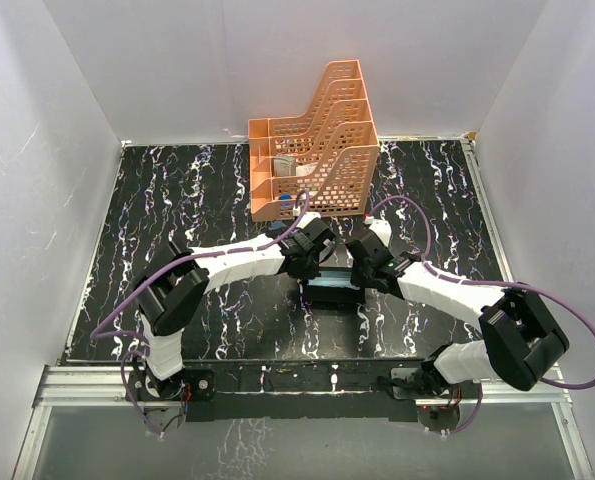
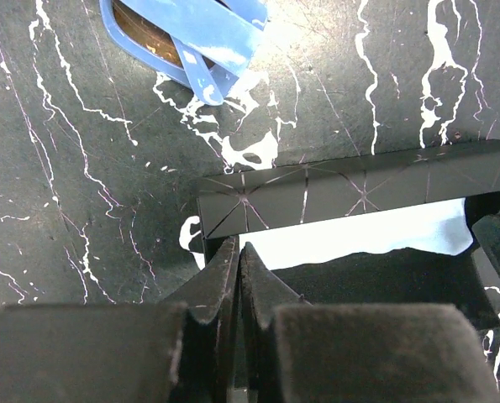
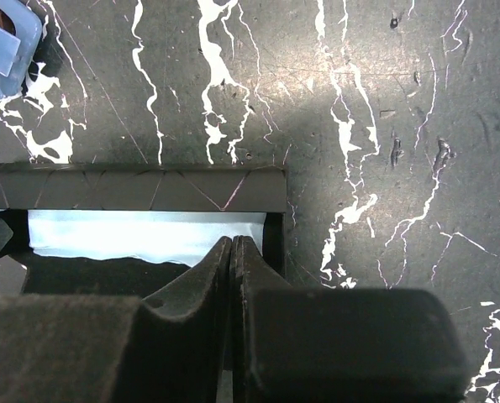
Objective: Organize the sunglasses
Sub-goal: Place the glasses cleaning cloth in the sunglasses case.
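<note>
Sunglasses lie folded on the table, blue arms crossed over brown lenses. They sit beyond the far wall of the case, off its left end and apart from it, on the side toward the rack. The case stands open with a cloth spread inside.

The left gripper sits at the case's far-left corner, fingers pressed together. The right gripper sits at the right end, fingers likewise together above the cloth's edge. Whether either nips a thin lip of the case cannot be told. Neither holds the glasses. These lie near the left gripper, on its far side, and well off to the far left of the right one.

The step in hand looks like steadying the case before loading it. The left gripper is the better placed for the pick. It should let go, rise clear of the case wall, spread its fingers and come down across the frame rather than the lenses. The right gripper should pin the case meanwhile, as a light case may skid. The glasses should go in lengthwise on the cloth, set down gently.
</note>
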Controlling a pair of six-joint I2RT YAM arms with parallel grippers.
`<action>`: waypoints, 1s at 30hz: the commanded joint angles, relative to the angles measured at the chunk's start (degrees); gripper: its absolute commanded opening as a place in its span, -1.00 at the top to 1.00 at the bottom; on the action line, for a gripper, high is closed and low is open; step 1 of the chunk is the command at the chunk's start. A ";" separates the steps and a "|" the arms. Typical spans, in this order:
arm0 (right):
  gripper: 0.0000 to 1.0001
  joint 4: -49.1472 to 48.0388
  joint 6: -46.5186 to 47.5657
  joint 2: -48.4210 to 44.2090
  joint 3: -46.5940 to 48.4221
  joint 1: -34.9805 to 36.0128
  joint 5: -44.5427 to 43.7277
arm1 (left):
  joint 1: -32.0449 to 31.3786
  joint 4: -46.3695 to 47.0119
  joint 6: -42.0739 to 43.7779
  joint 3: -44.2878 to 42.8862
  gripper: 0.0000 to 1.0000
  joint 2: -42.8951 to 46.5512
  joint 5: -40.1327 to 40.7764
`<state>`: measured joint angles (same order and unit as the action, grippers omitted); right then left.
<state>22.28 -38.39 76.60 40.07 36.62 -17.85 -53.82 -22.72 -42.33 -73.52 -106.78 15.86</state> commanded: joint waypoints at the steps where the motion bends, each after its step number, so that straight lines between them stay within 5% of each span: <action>1: 0.98 -2.73 0.89 -0.01 2.73 0.13 -0.06 | -0.24 0.24 1.10 -0.94 1.00 2.12 0.32; 24: 1.00 -1.96 1.29 -6.51 2.40 2.28 1.47 | -0.29 3.58 3.44 4.48 1.00 12.58 1.08; 30: 1.00 -1.34 -0.41 -10.71 -0.14 6.48 3.07 | -0.02 6.57 6.50 3.45 1.00 9.08 1.53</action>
<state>21.56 -37.65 69.14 40.07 40.16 -15.64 -53.87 -17.45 -38.48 -69.60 -95.77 16.43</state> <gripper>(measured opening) 0.007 0.007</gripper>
